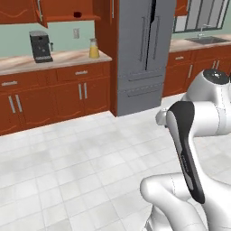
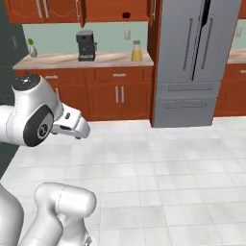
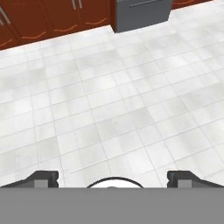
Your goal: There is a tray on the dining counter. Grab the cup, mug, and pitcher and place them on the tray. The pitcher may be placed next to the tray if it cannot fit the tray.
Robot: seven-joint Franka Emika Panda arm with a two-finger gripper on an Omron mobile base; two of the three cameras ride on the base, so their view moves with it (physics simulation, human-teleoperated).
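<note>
Mostly open tile floor ahead. Fridge beside back counter; coffee machine there, pitcher near counter's fridge end, well away from arm. Gripper spread wide, empty, above floor. Risk: long drive still needed; approaching skewed could knock pitcher over or leave it beyond reach.

My arm was white with dark joints. The pitcher held orange liquid on a beige marbled counter. The cabinets were reddish-brown, the fridge grey, the coffee machine dark grey, the wall pale green, and the floor white-tiled.
</note>
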